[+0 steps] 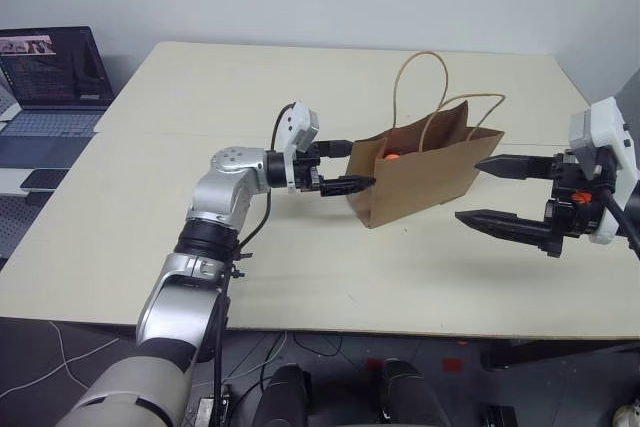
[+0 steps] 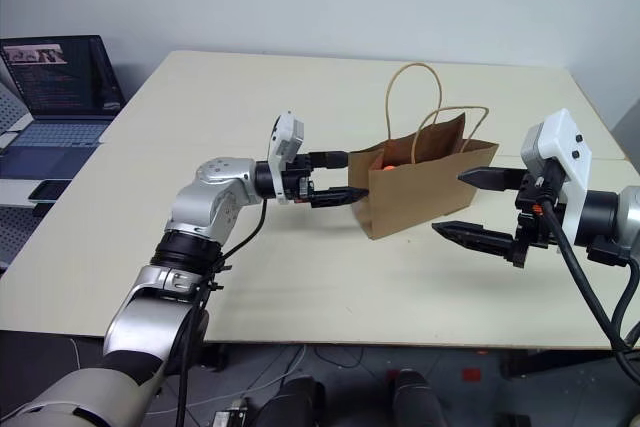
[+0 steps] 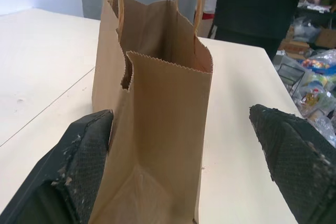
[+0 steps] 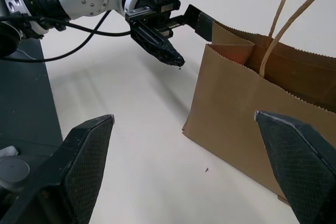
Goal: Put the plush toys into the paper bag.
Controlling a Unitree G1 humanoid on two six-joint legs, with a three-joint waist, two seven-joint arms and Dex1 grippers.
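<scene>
Two grippers flank the paper bag (image 1: 425, 172), which stands upright near the middle of the table (image 1: 200, 107), well clear of every edge. Left gripper (image 1: 345, 167), fingers wide, sits at the bag's narrow left end. Right gripper (image 1: 495, 192), fingers wide and empty, hangs just off the bag's right end. Something orange (image 1: 392, 157) shows inside the bag mouth. Bare tabletop lies open toward all edges.

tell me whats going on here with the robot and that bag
A brown paper bag stands upright on the table, and something orange shows inside its open top. The left gripper sits open at one narrow end of the bag, the right gripper open near the other end. Neither is holding anything. No toys lie out on the table.
</scene>
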